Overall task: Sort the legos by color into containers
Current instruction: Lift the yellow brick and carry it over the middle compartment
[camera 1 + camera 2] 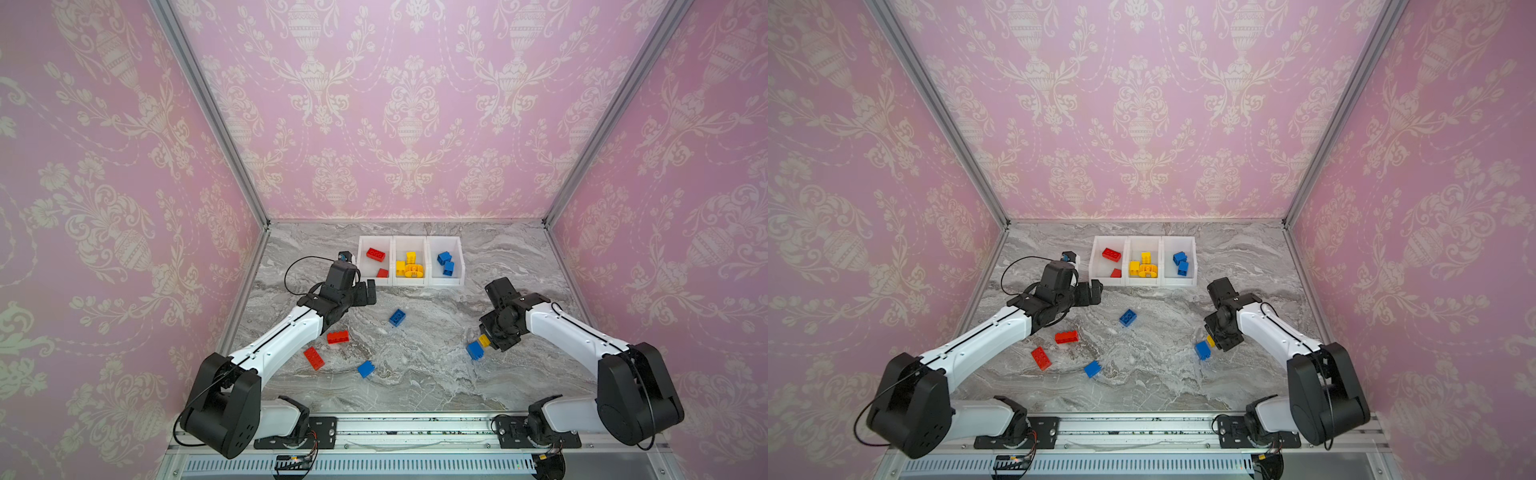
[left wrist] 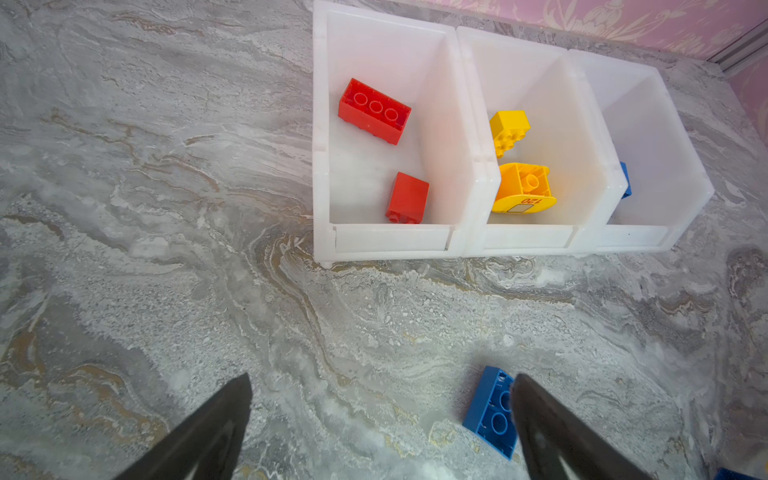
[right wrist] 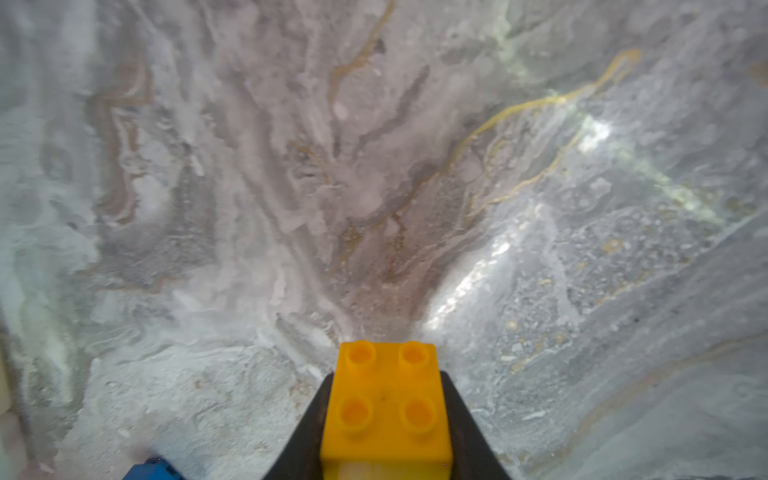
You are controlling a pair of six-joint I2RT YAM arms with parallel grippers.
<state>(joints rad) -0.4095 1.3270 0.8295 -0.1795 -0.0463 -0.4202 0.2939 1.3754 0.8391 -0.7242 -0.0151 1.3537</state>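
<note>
Right gripper [image 1: 489, 341] pinches yellow brick [image 3: 386, 399] at near right, just beside a blue brick [image 1: 475, 350]. Pick step. Next, likely: lift clear, carry far-left to middle bin [image 1: 410, 237]. Left gripper [image 2: 380, 378] spread, empty.

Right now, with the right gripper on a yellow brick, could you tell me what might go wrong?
The blue brick sits right beside the yellow brick in the right gripper, so lifting may drag or tip it. The middle container already holds piled yellow pieces, so a drop could bounce out. The open left gripper hovers close by and could crowd the approach.
</note>
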